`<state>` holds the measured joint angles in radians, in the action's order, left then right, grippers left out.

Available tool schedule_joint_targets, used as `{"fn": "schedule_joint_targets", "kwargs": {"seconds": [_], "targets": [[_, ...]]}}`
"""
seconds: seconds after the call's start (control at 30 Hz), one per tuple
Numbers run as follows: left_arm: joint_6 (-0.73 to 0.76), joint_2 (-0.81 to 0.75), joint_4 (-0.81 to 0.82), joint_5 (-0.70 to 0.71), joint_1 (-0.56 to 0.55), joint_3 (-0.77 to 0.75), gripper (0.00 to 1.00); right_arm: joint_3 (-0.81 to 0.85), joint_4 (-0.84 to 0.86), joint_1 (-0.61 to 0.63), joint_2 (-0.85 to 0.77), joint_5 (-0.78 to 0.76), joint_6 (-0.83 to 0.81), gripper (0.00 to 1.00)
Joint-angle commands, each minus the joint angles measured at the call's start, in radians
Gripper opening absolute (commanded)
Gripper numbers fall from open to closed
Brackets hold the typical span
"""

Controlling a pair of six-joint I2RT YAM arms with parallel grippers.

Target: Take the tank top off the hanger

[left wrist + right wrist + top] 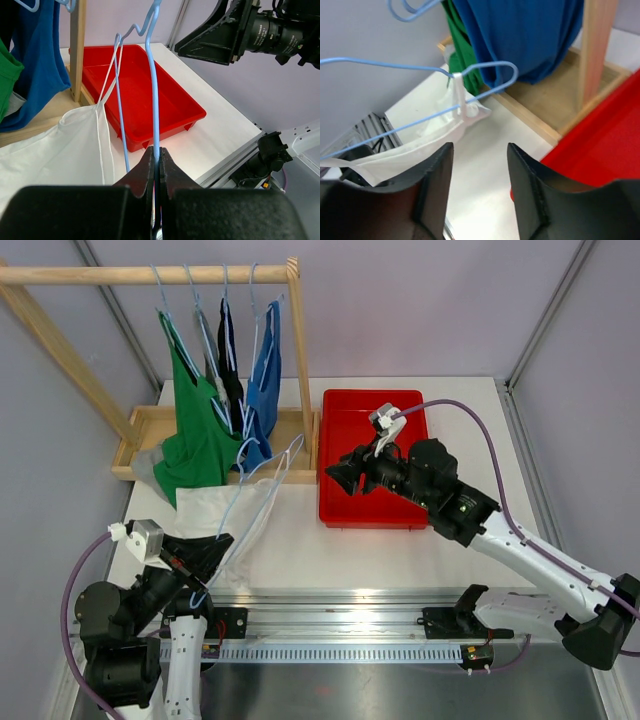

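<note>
- Down at the lower left of the overhead view, my left gripper is clamped tight on the wire of the light-blue hanger.
- The white tank top hangs in front of the wooden rack, with one strap looped over the hanger.
- My right gripper hangs at the left edge of the red tray, fingers spread and holding nothing, facing the hanger.
</note>
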<state>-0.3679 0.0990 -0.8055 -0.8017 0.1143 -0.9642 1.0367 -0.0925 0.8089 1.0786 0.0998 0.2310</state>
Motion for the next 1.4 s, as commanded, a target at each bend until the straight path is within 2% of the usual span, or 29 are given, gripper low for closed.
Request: {"fn": "schedule_joint_targets", "kwargs": {"seconds": [0.0,0.07,0.37,1.17,1.37], "targets": [[-0.026,-0.01,0.069,-0.005,-0.001,-0.004,0.0,-0.029,0.197,0.044,0.017,-0.031,0.022,0.52],[-0.025,-0.01,0.066,-0.005,0.001,-0.004,0.0,-0.023,0.23,0.065,0.055,-0.031,0.024,0.46],[-0.02,-0.005,0.057,-0.002,0.001,-0.013,0.0,0.026,0.315,0.111,0.17,-0.049,-0.012,0.44],[-0.02,-0.002,0.049,-0.001,0.001,-0.016,0.0,0.143,0.352,0.115,0.345,0.0,-0.025,0.36],[-0.02,-0.007,0.052,0.002,0.001,-0.007,0.0,0.151,0.359,0.113,0.368,0.005,-0.027,0.25]]}}
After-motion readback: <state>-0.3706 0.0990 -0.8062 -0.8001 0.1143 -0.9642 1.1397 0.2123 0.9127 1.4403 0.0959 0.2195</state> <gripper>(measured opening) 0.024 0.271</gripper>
